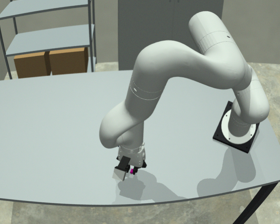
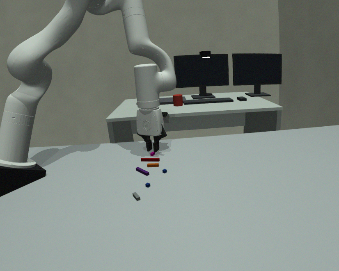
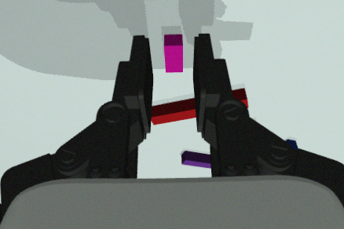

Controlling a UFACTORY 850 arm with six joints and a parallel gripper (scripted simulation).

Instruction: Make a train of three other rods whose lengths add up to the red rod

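Magenta rod, lower centre from above: take with gripper, fingers apart — then align orange rod, right-hand blue rod; no train laid yet.

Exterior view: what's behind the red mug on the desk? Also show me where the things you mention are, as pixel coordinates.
Behind the red mug (image 2: 177, 100), part of a flat dark grey item (image 2: 168, 100) shows to its left, and the desk (image 2: 196, 109) top around it. Whatever lies directly behind the mug is covered; I can't tell.
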